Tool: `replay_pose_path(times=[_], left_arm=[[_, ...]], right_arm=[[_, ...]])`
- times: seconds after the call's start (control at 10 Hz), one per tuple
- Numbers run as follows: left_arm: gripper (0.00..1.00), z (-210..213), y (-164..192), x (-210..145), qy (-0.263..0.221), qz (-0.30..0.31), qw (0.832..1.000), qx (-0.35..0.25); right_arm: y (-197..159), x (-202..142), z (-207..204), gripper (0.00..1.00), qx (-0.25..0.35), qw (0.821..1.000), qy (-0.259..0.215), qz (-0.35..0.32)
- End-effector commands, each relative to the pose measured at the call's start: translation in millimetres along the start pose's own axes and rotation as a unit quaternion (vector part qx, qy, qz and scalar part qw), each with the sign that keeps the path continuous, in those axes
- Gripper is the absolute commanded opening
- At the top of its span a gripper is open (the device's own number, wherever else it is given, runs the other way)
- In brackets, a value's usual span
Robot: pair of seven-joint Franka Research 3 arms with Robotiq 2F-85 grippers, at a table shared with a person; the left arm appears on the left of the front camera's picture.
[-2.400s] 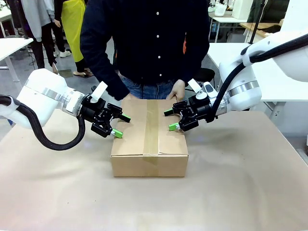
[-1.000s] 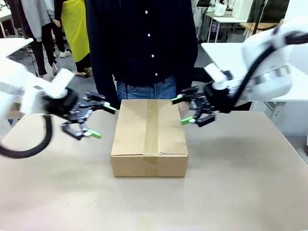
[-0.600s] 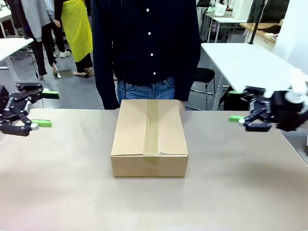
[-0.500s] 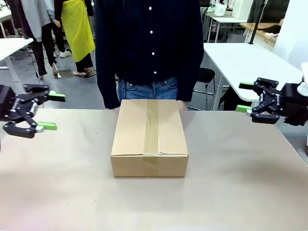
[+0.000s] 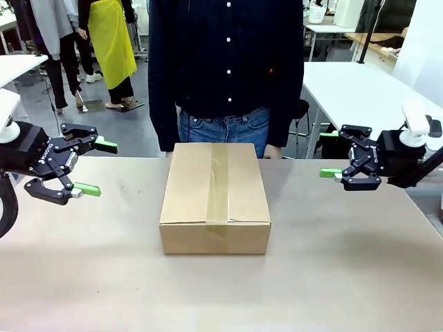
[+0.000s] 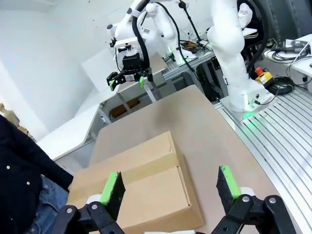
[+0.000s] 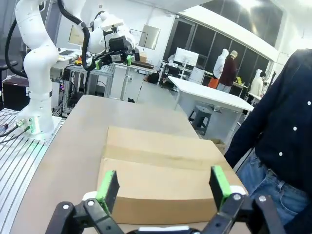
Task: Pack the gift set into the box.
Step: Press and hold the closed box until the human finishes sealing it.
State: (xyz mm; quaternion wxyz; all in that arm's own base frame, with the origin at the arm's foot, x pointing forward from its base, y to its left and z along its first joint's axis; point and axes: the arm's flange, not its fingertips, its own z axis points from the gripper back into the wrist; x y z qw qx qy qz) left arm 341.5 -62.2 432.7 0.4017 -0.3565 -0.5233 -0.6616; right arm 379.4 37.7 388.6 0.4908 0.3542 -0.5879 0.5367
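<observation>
The box (image 5: pixel 215 196) is a brown cardboard carton, closed, with a clear tape strip along its top seam, standing in the middle of the table. It also fills the lower part of the left wrist view (image 6: pixel 141 195) and the right wrist view (image 7: pixel 163 175). The gift set is hidden from view. My left gripper (image 5: pixel 95 167) hovers open over the table's left side, well clear of the box. My right gripper (image 5: pixel 328 153) hovers open at the right side, also apart from it. Nothing sits between either pair of fingers.
A person in a dark shirt (image 5: pixel 225 62) stands close behind the box at the far edge of the table. The tan table top (image 5: pixel 221 290) lies bare in front. White tables (image 5: pixel 353 86) and other people stand farther back.
Both arms have drawn away from the box sides out to the table's left and right, then drifted slightly back inward. The person's hands left the box.
</observation>
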Motion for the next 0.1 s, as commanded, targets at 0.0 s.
replay_pose_path(times=[0.0], left_arm=[[1.0,5.1,2.2,0.7,-0.001,-0.003,1.0,0.009]], right_arm=[[-3.9,-0.2,6.3,1.0,0.001,1.0,0.0,0.012]])
